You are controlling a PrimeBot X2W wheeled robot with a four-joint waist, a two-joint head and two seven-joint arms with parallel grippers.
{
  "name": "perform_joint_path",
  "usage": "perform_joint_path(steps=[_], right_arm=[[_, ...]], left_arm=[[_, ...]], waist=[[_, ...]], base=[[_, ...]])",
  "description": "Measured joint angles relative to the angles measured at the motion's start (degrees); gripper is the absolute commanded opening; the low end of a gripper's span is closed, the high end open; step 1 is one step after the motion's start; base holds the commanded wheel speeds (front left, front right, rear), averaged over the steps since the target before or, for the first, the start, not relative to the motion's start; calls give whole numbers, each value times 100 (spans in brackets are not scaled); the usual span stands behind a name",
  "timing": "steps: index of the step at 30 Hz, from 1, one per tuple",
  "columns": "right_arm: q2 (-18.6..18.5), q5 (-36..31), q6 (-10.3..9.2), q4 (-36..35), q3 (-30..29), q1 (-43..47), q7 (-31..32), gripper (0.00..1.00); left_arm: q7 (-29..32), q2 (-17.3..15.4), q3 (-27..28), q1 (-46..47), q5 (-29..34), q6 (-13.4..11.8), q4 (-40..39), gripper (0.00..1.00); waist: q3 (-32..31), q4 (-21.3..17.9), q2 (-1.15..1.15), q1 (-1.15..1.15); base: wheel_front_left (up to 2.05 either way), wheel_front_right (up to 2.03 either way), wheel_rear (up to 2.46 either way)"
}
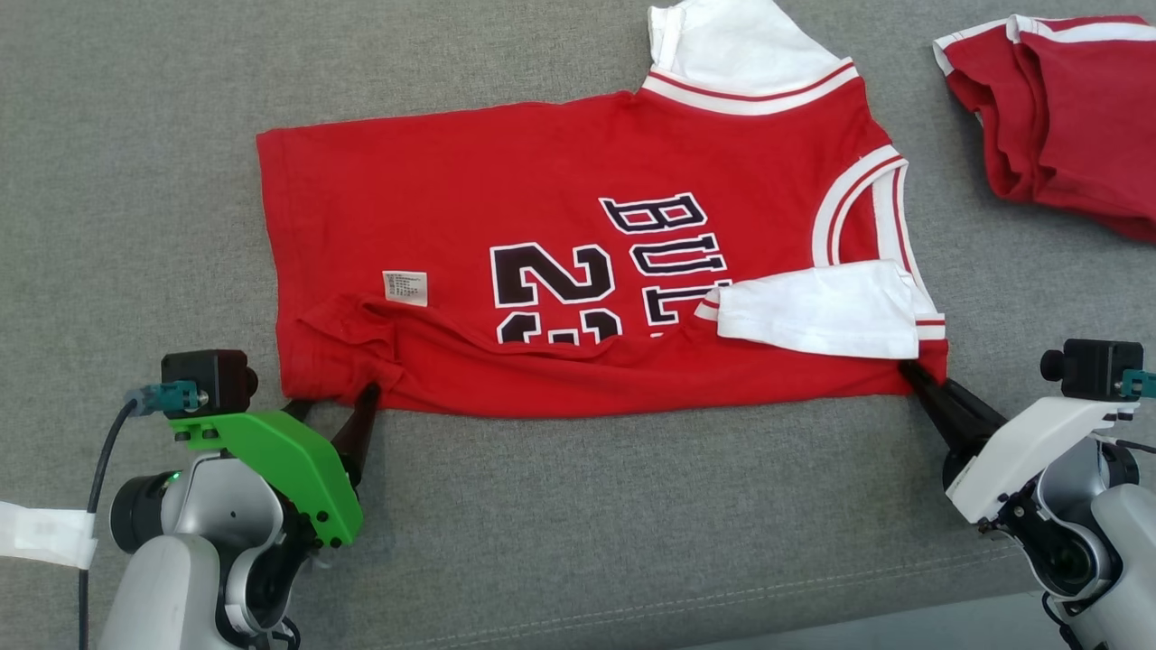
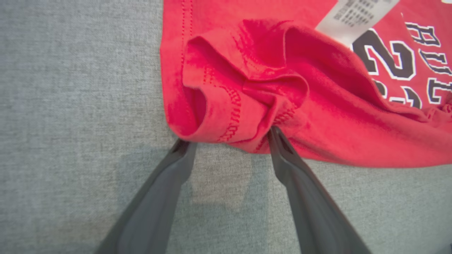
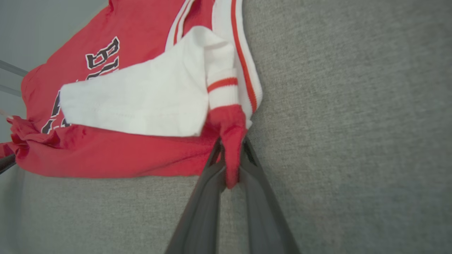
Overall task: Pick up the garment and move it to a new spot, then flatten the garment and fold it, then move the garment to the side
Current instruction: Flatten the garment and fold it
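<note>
At seven o'clock the left gripper (image 1: pixel 336 399) rests with its fingers released against the bunched hem corner of the red jersey (image 1: pixel 542 217). At four o'clock the right gripper (image 1: pixel 910 370) has its fingers clenched on the shoulder corner. The jersey lies centred on the grey fabric surface (image 1: pixel 135 181). Folding, I judge: the left must grasp next.

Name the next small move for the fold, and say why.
Probably close the left gripper on the bunched hem corner: its fingers stand open at that edge, while the right gripper is shut on the other near corner of the jersey.
</note>
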State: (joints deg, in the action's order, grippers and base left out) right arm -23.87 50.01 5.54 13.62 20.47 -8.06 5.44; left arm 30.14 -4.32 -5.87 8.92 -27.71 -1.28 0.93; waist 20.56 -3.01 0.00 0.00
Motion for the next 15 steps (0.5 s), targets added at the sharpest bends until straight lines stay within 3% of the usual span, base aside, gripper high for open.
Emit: perform_joint_path(steps=[15], right_arm=[[-2, 0, 51, 171, 92, -88, 0, 0]], left_arm=[[137, 9, 70, 5, -94, -92, -319, 100]], waist=[[-63, -34, 0, 0]], base=[[0, 0, 0]])
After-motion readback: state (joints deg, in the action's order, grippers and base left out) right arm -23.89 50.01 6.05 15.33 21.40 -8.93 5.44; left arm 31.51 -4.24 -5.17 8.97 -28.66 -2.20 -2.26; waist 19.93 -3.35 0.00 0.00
